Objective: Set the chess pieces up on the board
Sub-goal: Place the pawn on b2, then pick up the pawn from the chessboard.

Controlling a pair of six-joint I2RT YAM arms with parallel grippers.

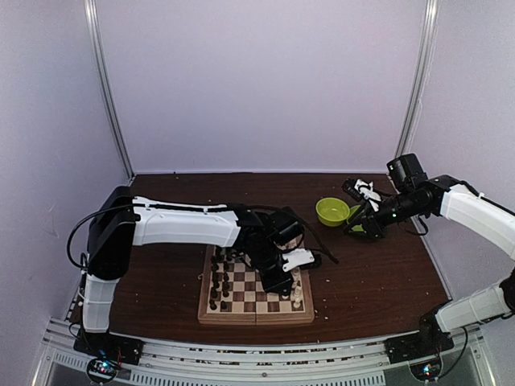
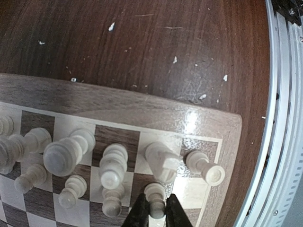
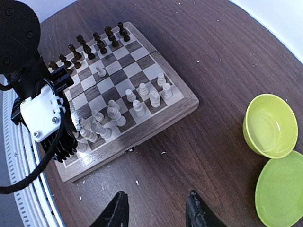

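Observation:
The board (image 1: 257, 318) lies on the table near the front. Dark chess pieces (image 1: 219, 281) stand along its left side and cream ones (image 1: 298, 291) along its right. My left gripper (image 1: 283, 277) is low over the board's right part. In the left wrist view it (image 2: 156, 207) is slightly open around a cream pawn (image 2: 155, 194) standing near the board's corner, next to a knight (image 2: 163, 161) and a rook (image 2: 206, 168). My right gripper (image 1: 364, 219) hovers at the far right; it (image 3: 156, 210) is open and empty above bare table beside the board (image 3: 156, 118).
A green bowl (image 1: 331, 211) and a green plate (image 3: 284, 189) sit at the right rear, under my right arm. Small white crumbs (image 2: 202, 96) dot the table. The metal rail (image 2: 284, 142) runs along the table's near edge, close to the board's corner.

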